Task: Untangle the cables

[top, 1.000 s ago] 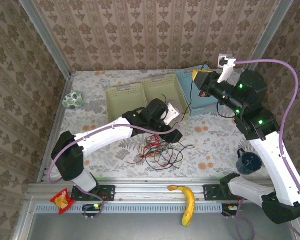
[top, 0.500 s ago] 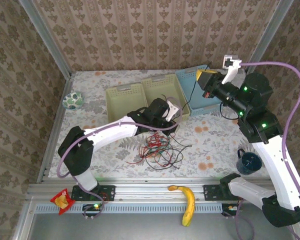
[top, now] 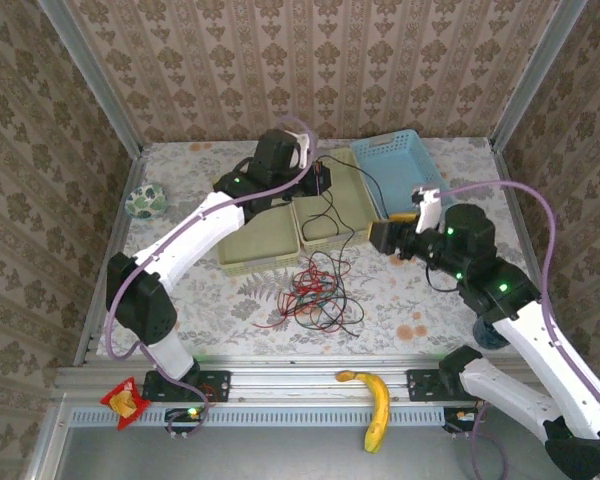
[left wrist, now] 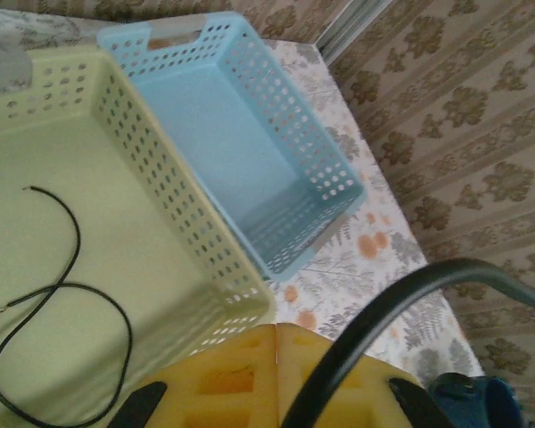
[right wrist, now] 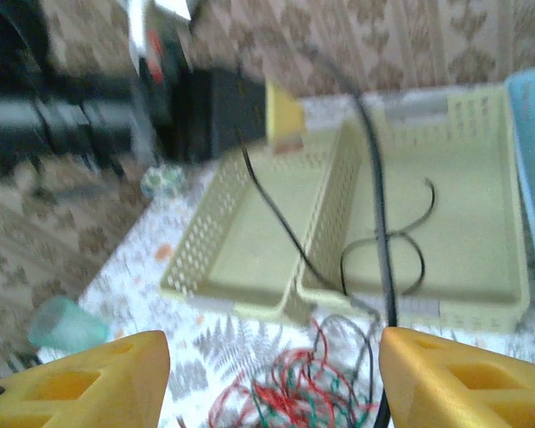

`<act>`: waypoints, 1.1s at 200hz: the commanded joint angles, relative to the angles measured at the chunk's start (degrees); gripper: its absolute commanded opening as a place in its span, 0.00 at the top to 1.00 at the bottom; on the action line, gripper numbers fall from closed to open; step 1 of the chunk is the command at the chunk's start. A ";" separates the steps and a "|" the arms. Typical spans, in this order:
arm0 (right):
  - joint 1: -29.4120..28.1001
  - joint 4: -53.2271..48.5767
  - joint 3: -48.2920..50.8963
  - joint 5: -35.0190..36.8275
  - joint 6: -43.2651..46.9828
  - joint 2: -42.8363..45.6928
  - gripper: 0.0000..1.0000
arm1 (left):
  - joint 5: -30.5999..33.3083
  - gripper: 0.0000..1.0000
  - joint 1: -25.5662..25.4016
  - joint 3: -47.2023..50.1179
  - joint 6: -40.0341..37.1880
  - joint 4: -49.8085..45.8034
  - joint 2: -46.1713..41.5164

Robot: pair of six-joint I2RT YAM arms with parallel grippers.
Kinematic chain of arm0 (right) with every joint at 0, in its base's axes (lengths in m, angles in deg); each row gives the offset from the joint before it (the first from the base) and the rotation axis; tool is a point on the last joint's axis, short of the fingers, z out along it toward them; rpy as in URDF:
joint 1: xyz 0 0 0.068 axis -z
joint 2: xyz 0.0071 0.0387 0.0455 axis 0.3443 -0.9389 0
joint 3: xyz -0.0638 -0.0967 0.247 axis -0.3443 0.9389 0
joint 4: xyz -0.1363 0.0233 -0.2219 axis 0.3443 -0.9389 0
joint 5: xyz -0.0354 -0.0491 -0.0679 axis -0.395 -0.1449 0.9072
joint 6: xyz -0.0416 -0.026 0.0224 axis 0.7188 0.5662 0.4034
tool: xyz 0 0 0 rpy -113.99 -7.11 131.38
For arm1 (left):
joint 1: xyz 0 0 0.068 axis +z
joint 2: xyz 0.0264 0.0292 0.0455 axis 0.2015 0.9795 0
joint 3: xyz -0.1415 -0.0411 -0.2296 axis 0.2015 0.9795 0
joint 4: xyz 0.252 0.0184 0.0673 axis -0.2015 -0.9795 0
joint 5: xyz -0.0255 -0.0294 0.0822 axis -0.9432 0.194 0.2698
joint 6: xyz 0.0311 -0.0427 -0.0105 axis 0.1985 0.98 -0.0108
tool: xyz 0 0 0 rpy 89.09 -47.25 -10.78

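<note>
- The left gripper, fingers pressed on the black cable, is now lifting it over the green basket.
- The right gripper is spreading, releasing that cable.
- The red and green cables are staying heaped on the table, so the black one is separating.

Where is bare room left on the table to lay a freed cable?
Bare cloth: far left between the patterned ball and the green baskets; near right between the cable tangle and the right arm. The blue basket is empty. Crowded: the tangle before the baskets, black cable strung above it.

I've got the left end effector pinched together, arm stretched way out. Right end effector is spread wide.
</note>
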 commanded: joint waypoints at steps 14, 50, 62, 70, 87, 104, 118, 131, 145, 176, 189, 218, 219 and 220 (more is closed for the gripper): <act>-6.38 -2.85 5.55 -1.88 5.45 -2.63 0.36 | -2.33 1.00 -0.04 -8.87 0.82 -3.39 -1.90; -14.95 -3.12 5.85 -3.55 10.60 -11.99 0.38 | -2.27 1.00 -0.42 -14.99 -0.54 -5.15 -1.04; -17.54 -2.53 5.03 -3.56 11.92 -15.54 0.39 | -1.58 1.00 -0.87 -16.75 -1.48 -6.20 -0.69; -18.75 -1.86 4.50 -3.03 12.25 -17.83 0.39 | -1.28 1.00 -1.15 -17.61 -2.07 -6.77 -0.45; -20.07 0.98 4.12 -2.12 11.97 -22.25 0.39 | -0.87 1.00 -1.67 -19.68 -2.89 -7.66 -0.01; -20.25 3.72 3.83 -2.28 11.65 -26.19 0.39 | -0.69 1.00 -2.06 -21.70 -3.24 -7.97 0.21; -20.26 4.01 2.83 -1.27 11.63 -29.75 0.39 | -0.12 1.00 -2.52 -23.29 -4.00 -8.13 0.02; -20.35 3.21 1.95 0.23 11.62 -32.72 0.40 | 0.62 1.00 -2.84 -24.55 -4.65 -8.01 -0.52; -20.35 1.66 1.19 2.25 11.48 -37.41 0.41 | 1.66 1.00 -2.95 -25.21 -5.06 -7.30 -1.54; -20.27 -0.70 1.45 7.77 10.29 -42.02 0.43 | 6.72 1.00 -2.86 -23.73 -7.16 -5.76 -5.55; -19.88 -0.91 2.27 10.18 9.46 -42.77 0.44 | 9.72 1.00 -2.52 -21.96 -7.61 -4.53 -8.00; -17.63 -1.35 3.96 12.23 7.04 -43.17 0.42 | 15.67 1.00 -1.13 -14.91 -7.67 1.29 -15.06; -17.54 -1.39 3.99 12.20 6.97 -43.11 0.42 | 15.92 1.00 -1.03 -14.59 -7.63 1.48 -15.38; -17.36 -1.42 4.05 12.23 6.89 -43.09 0.42 | 16.04 1.00 -0.98 -14.26 -7.65 1.57 -15.67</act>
